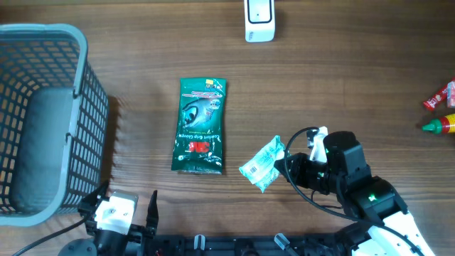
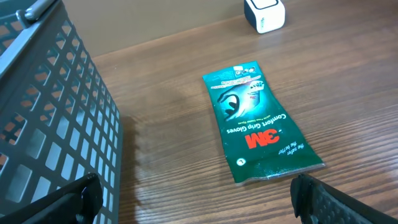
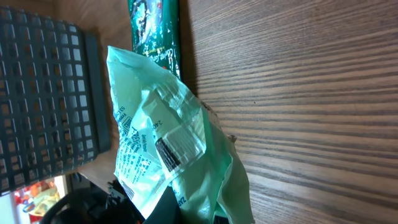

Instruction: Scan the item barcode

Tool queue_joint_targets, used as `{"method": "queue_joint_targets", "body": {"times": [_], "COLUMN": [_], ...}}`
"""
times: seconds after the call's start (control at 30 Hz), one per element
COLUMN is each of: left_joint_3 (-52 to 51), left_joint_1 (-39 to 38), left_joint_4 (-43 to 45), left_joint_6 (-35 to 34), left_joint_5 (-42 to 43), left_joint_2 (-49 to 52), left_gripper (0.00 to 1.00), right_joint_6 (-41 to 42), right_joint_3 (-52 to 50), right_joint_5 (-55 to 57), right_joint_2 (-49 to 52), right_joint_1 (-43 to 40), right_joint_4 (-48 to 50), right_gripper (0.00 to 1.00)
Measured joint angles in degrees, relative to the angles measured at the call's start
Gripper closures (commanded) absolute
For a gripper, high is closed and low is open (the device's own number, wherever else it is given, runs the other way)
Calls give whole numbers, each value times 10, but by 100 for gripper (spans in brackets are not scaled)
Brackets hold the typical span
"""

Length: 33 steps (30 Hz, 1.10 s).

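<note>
A wooden table (image 1: 341, 78) fills the overhead view, with a grey basket (image 1: 43, 121) at its left edge and a small white scanner (image 1: 259, 20) at the far edge, well apart from both arms. The right gripper (image 1: 286, 168) has its jaws closed tight on one end of a pale green pouch (image 1: 263, 163). The pouch is off the wood and tilted, near the lower right corner of a dark green glove packet (image 1: 201, 126) that lies flat and untouched in the middle of the table. In the right wrist view the pouch is crumpled, and its barcode (image 3: 173, 148) shows on a white label on the side turned toward that camera. The left gripper (image 1: 126, 204) is raised by the basket with its jaws spread fully wide and nothing between them. As a judgement, the pick-up looks done and the scan itself does not: the pouch is far from the scanner and the label is not turned toward it. What seems left is to carry the pouch across the table and present the barcode squarely to the scanner's face. Whether the glove packet also needs scanning cannot be told from here.
</note>
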Motion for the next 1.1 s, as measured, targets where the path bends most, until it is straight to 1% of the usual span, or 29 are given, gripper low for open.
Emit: {"method": "queue_joint_targets", "body": {"times": [0.1, 0.17, 0.27, 0.33, 0.43, 0.5, 0.53, 0.63, 0.7, 0.77, 0.83, 0.93, 0.97, 1.0, 1.1], "left_joint_3": [0, 0, 0, 0, 0, 0, 0, 0, 0, 0, 0, 0, 0, 0, 0], "left_joint_1": [0, 0, 0, 0, 0, 0, 0, 0, 0, 0, 0, 0, 0, 0, 0], "left_joint_4": [0, 0, 0, 0, 0, 0, 0, 0, 0, 0, 1, 1, -1, 0, 1], "left_joint_6": [0, 0, 0, 0, 0, 0, 0, 0, 0, 0, 0, 0, 0, 0, 0], "left_joint_5": [0, 0, 0, 0, 0, 0, 0, 0, 0, 0, 0, 0, 0, 0, 0], "left_joint_2": [0, 0, 0, 0, 0, 0, 0, 0, 0, 0, 0, 0, -1, -1, -1], "left_gripper": [0, 0, 0, 0, 0, 0, 0, 0, 0, 0, 0, 0, 0, 0, 0], "right_joint_6": [-12, -37, -74, -100, -162, -217, -258, -335, -402, -450, -501, -619, -649, -675, -728], "right_joint_3": [0, 0, 0, 0, 0, 0, 1, 0, 1, 0, 1, 5, 12, 24, 121], "right_joint_5": [0, 0, 28, 75, 143, 180, 203, 246, 288, 322, 340, 367, 377, 385, 400], "right_joint_2": [0, 0, 0, 0, 1, 8, 19, 54, 103, 156, 222, 367, 408, 445, 600], "right_joint_1": [0, 0, 0, 0, 0, 0, 0, 0, 0, 0, 0, 0, 0, 0, -2], "right_joint_4": [7, 13, 61, 105, 183, 237, 282, 362, 449, 528, 636, 888, 939, 962, 962], "right_gripper": [96, 95, 95, 95, 95, 96, 95, 95, 96, 96, 96, 96, 96, 96, 96]}}
